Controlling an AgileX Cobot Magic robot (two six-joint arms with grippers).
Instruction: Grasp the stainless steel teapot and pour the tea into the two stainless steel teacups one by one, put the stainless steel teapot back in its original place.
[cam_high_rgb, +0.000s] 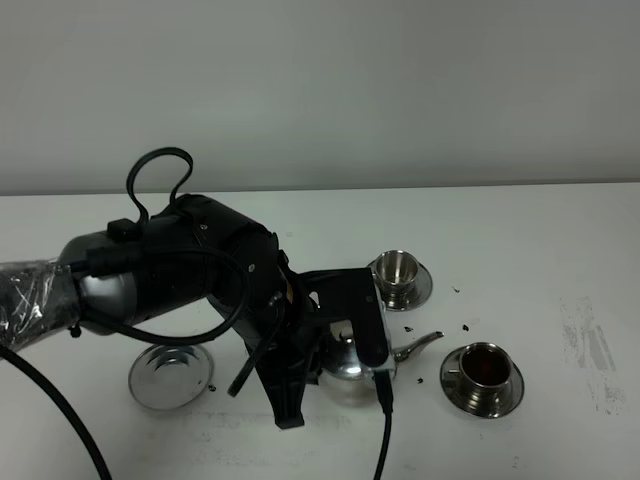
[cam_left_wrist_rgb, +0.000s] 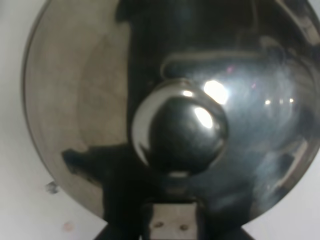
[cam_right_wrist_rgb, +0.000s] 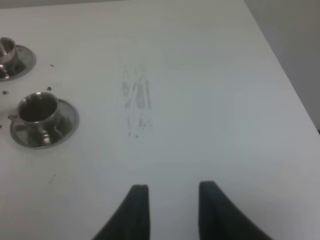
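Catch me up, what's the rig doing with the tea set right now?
The left gripper is down on the teapot, apparently clamped on its handle, though the grip itself is hidden. The teapot is off its round coaster, with its spout aimed at the near teacup but short of it. That cup holds dark tea; the far teacup looks empty. I can't tell whether the pot is lifted or resting on the table. The right gripper hangs idle over the table, fingers apart, holding nothing.
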